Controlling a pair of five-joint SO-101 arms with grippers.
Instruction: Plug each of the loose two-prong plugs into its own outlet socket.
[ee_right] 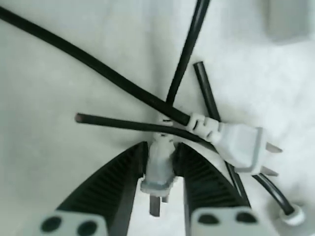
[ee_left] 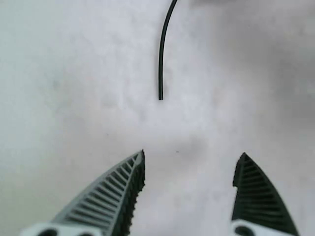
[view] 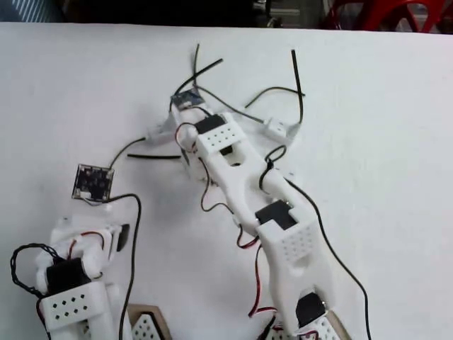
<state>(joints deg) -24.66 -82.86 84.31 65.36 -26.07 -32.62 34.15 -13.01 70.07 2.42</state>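
- The right pincer [ee_right: 161,147] is gripping a small pale plug [ee_right: 158,169]. Its two dark ribbed fingers [ee_right: 118,182] are pressing against the plug's sides, nearly closed.
- The held plug is sitting upright between the fingers, with a metal prong showing at the end nearer the wrist camera.
- A second plug [ee_right: 241,145], white with two bare prongs, is lying on the table [view: 382,142] just beside the right pincer, untouched by it.
- Several black cables [ee_right: 113,78] are crossing one another around both plugs, and one is running into the second plug's strain relief.
- In the high view the right arm [view: 241,184] is stretching from the near edge towards the middle of the table, ending among the tangled cables.
- The left pincer [ee_left: 192,157] is standing wide open and holding nothing, and is hanging over bare tabletop.
- A loose black cable end [ee_left: 161,54] is lying ahead of the left pincer, apart from its fingers.
- The left arm [view: 71,283] is sitting folded at the near left corner.
- The left arm's dark square camera board is sitting over its gripper, with a cable attached to it.
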